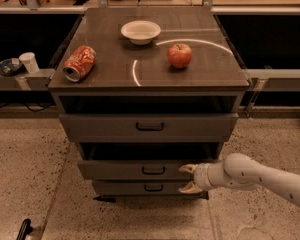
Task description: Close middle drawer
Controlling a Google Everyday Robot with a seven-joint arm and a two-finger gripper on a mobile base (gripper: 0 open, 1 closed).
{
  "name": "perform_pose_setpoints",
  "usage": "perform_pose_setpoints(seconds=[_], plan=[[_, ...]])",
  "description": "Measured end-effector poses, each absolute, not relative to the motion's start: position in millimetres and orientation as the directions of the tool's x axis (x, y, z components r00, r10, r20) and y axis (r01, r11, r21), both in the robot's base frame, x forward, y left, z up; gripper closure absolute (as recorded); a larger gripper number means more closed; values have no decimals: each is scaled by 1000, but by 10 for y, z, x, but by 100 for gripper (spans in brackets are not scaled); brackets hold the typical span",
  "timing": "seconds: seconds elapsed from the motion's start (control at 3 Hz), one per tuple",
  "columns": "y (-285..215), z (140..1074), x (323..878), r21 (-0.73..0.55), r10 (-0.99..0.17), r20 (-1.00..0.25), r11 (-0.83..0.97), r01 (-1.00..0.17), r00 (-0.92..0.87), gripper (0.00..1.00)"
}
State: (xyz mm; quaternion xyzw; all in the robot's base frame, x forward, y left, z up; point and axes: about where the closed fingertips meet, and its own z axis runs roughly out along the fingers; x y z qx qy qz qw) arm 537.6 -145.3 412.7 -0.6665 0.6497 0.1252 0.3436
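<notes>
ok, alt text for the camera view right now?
A robot gripper, jaws open, sits at the front of the part-open middle drawer, right of its handle. On the cabinet top are a white bowl, a red apple and a soda can on its side.

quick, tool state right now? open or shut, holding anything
tool: open, holding nothing, at the right part of the middle drawer front.

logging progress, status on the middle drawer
Gripper jaws open, at middle drawer front, right of handle. Drawer pulled out, not closed. Nothing blocking.
</notes>
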Motion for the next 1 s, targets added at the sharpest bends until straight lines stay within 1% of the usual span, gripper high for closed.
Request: perform_pose_setpoints(seconds=[0.33, 0.67, 1.0], plan=[[-1476, 4105, 5488, -306, -793, -600, 101, -947, 110, 18], [-1493, 4078, 5528, -317, -803, -587, 117, -941, 98, 0], [-1494, 4076, 5529, -318, -804, -587, 118, -941, 97, 0]])
